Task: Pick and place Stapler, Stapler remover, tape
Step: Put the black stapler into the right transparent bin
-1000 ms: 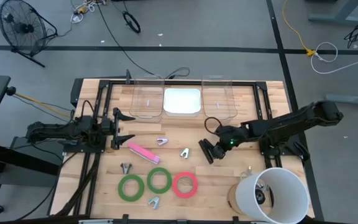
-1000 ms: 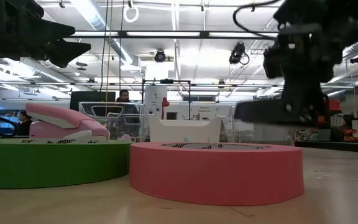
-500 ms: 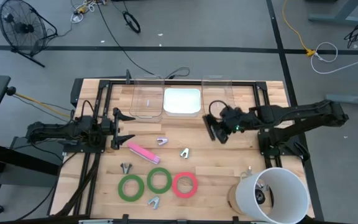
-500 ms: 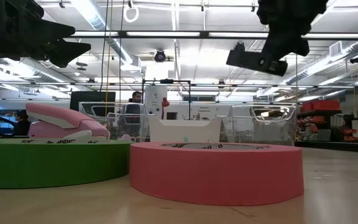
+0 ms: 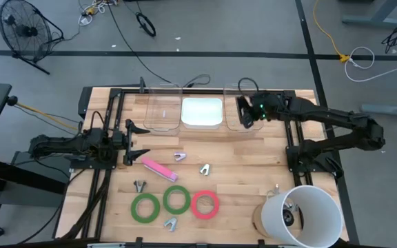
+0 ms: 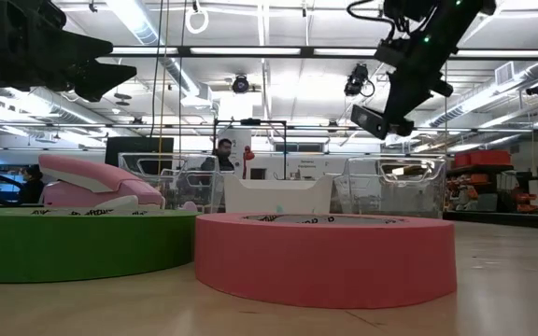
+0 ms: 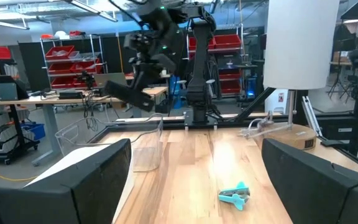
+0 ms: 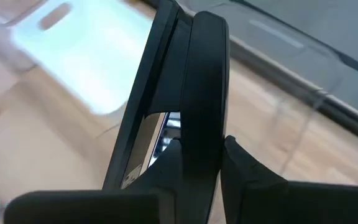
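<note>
On the wooden desk (image 5: 253, 172), a big white cylinder (image 5: 311, 215) stands at the near right corner. Along the far edge sit three bins in a row: a clear bin (image 5: 163, 110) on the left, a white tray (image 5: 201, 112) in the middle, and a second clear bin (image 5: 243, 117) on the right.

The right end effector (image 5: 245, 112) hangs over that right clear bin, well above the desk in the low view, its fingers pinching a black stapler (image 8: 185, 106) that tilts downward. The left end effector (image 5: 138, 142) waits near the left edge of the desk, its fingers spread wide and holding nothing.

Toward the near edge lie the three tape rolls in a line: a green tape roll (image 5: 145, 207), a second green roll (image 5: 176, 199) touching or just beside it, and a pinkish red roll (image 5: 205, 204) to its right. A pink stapler (image 5: 159, 169) lies at a slant between the left end effector and the rolls. Four small staple removers are scattered about: one (image 5: 179, 157) by the pink stapler, one (image 5: 205, 169) above the red roll, one (image 5: 140, 185) above the first green roll, one (image 5: 170, 223) at the near edge.
</note>
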Robot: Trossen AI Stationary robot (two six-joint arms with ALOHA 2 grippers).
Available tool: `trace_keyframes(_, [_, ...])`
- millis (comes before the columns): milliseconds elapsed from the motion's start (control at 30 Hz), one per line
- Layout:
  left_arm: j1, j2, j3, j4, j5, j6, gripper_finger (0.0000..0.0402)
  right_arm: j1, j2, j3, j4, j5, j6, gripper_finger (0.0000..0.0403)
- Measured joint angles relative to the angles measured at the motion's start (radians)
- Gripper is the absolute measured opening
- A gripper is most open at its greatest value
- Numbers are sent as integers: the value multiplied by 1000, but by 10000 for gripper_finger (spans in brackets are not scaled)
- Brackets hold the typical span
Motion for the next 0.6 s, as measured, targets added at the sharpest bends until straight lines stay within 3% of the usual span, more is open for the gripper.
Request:
trace_keyframes(200, [0, 0, 0, 0, 0, 1, 367, -89, 75, 0, 7, 13, -32, 56])
trace_keyframes(600, [0, 0, 0, -14, 0, 3, 367, -135, 287, 0, 94, 109, -61, 56])
